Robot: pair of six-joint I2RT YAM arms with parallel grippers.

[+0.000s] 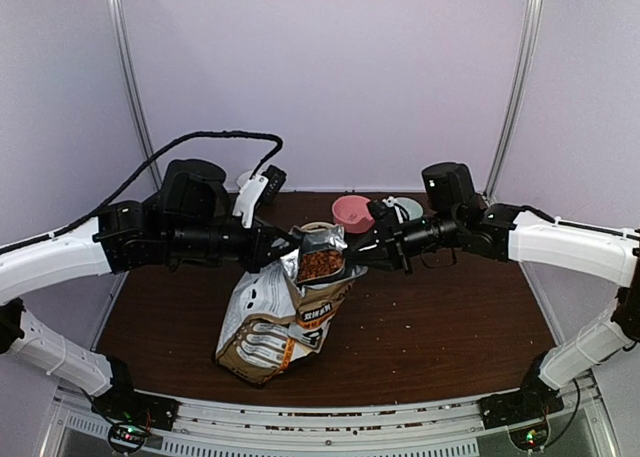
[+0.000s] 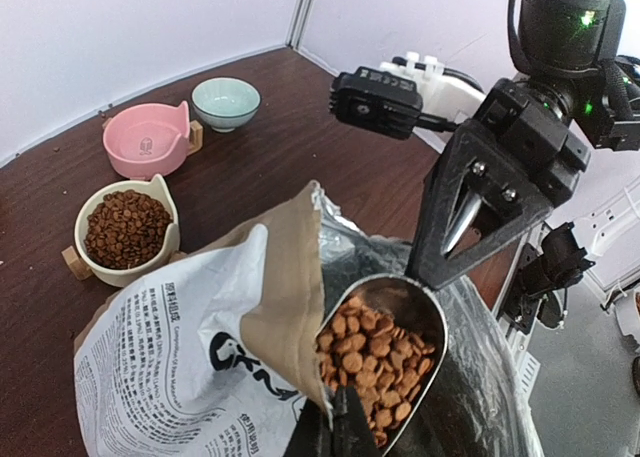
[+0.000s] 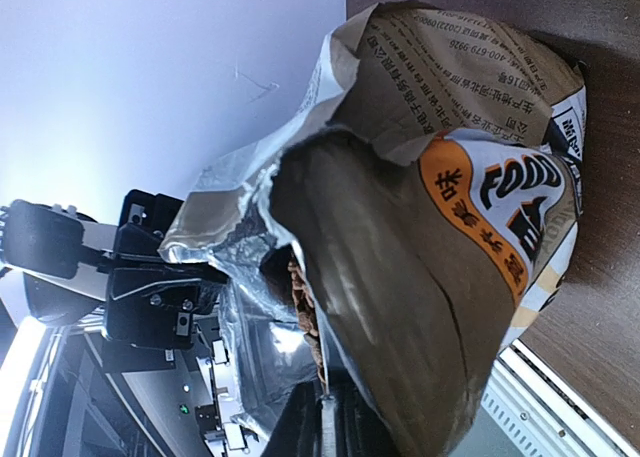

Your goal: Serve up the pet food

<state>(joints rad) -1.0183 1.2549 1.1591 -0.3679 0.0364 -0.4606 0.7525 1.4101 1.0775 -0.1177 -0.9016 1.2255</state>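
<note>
Scoop loaded: right end effector point(image 2: 345, 429) clamps the scoop point(image 2: 418, 302), heaped with pet food point(image 2: 372, 362); left end effector point(image 3: 325, 417) pinches the bag point(image 2: 170, 347) rim. Next, probably a level carry to the pink bowl point(image 2: 145, 137).

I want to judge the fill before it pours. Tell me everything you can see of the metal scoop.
The metal scoop is a shiny silver trough with a rounded tip, filled nearly to the rim with reddish-brown kibble. It sits in the open mouth of the pet food bag, with the foil lining around it and the brown flap beside it. The tip points toward the left wrist camera. Its far end runs between the dark fingers of the right gripper, which holds it. The handle is hidden.
</note>
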